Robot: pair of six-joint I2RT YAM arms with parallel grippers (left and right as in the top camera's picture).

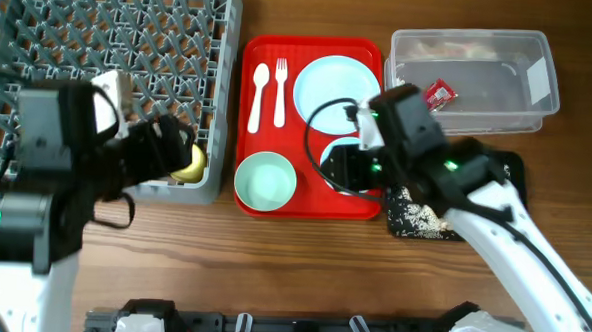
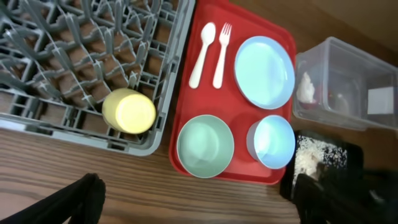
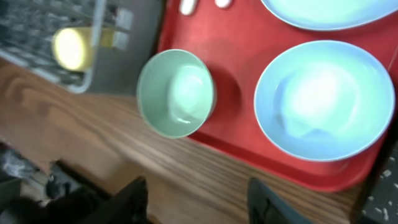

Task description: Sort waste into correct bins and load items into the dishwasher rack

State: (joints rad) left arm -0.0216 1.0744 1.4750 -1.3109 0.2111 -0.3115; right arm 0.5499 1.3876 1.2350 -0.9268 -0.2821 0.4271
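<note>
Right end effector [image 3: 199,188], seemingly open, hovers beside blue bowl [image 3: 323,99].

I record: grey lattice rack [image 1: 81,37], yellow cup [image 2: 129,112], red tray [image 2: 211,102], pale blue plate [image 2: 264,68], green bowl [image 2: 205,146], white fork [image 2: 222,53] and spoon [image 2: 202,53], brown wood-grain bench [image 2: 62,162].
</note>
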